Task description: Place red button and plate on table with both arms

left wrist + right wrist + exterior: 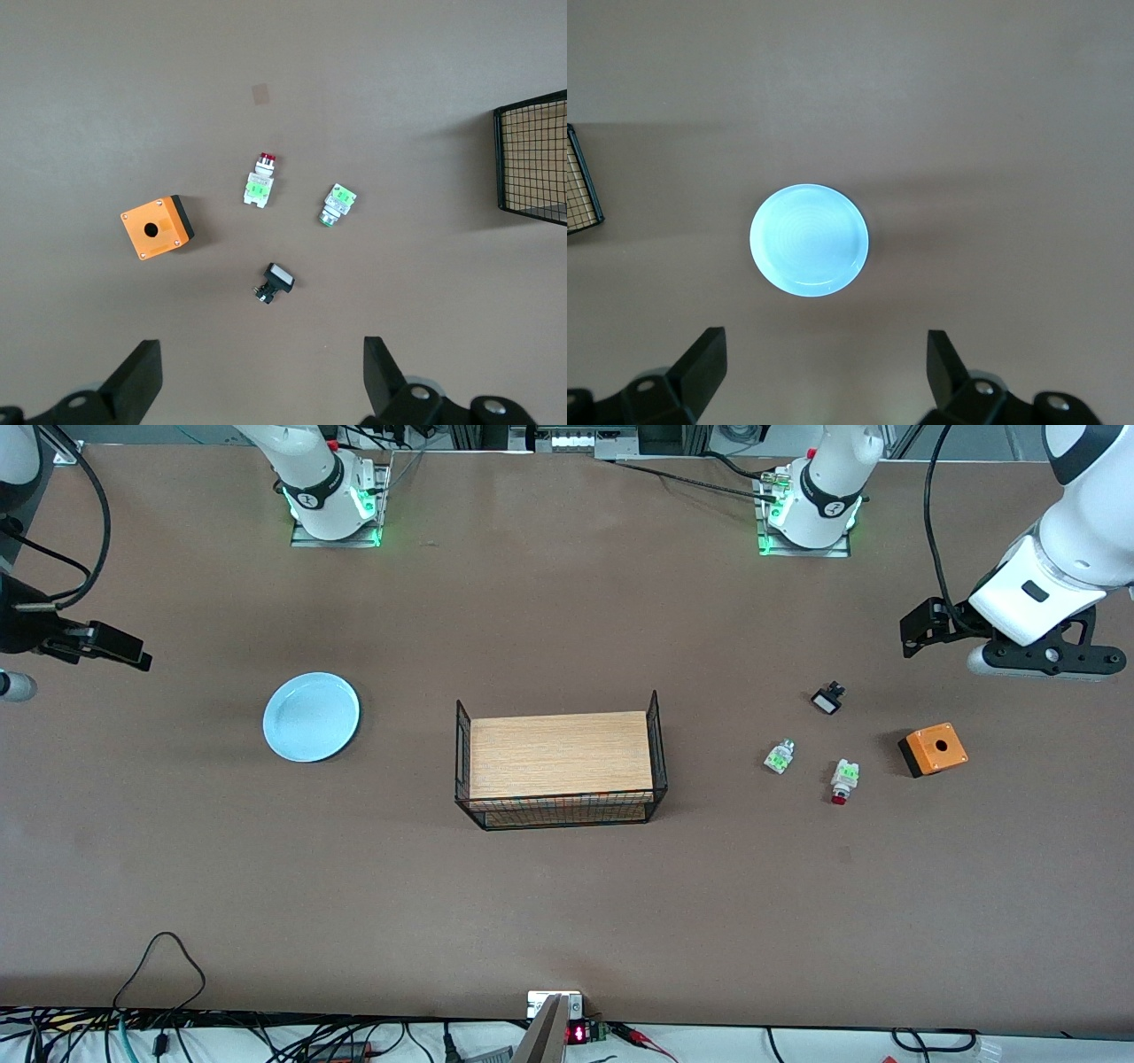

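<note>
Nearest the front camera among the small parts, the red button (842, 780) lies on the brown table (567, 921), its red cap pointing toward that camera; just beside it toward the middle of the table lies a white-green piece (779, 756), and toward the left arm's end an orange box (933, 749). A small black-and-white piece (827, 698) lies farther from the camera. The left end effector (261, 381) hangs empty over bare table near these parts, fingers spread wide, touching none. At mid-table stands a wooden board with wire-mesh sides (560, 766). The pale blue plate (311, 716) rests flat on the table toward the right arm's end, and the right end effector (826, 376) hovers near it, fingers spread, empty
</note>
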### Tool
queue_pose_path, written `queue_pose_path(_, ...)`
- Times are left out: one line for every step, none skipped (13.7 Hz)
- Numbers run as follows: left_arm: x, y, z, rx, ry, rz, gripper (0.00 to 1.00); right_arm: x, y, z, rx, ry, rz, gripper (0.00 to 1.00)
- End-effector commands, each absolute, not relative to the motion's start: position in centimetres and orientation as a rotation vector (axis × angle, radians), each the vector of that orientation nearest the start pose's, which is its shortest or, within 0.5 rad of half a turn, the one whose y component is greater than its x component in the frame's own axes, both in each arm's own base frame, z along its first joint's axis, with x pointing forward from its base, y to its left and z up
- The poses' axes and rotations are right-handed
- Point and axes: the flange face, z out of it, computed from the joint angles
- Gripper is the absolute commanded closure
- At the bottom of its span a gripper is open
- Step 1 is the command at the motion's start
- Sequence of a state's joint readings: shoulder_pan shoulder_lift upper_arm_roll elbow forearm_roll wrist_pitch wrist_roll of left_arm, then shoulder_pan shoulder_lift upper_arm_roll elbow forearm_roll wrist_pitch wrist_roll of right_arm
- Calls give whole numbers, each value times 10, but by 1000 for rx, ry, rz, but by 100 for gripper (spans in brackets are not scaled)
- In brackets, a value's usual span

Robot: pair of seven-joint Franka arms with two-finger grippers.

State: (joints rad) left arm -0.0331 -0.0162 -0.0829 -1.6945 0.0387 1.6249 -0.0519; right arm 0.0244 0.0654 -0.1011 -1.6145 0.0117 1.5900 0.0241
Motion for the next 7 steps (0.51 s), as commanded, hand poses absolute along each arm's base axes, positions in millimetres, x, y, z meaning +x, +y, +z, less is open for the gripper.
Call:
queue_pose_path(549,-60,587,-3107,133,90,0,568,-35,578,-3142,109,123,0)
queue_pose_path(549,-60,586,-3107,133,92,0,570,-34,580,-3141,106,118,0)
queue_pose_path(549,-60,587,-3107,133,90,0,569,-36,582,-3139,111,111,0)
queue_pose_path(549,-60,586,-3107,129,92,0,569,-39,583,-3129,118,105,0)
queue_pose_path(549,-60,586,-3107,124,94,0,569,-41,582,-3127,116,109,0)
queue_pose_path(549,-60,586,-3107,121,94,0,569,-39,583,-3130,109,107,0)
queue_pose_path(549,-60,587,-3107,119,92,0,569,-38,583,-3133,106,105,0)
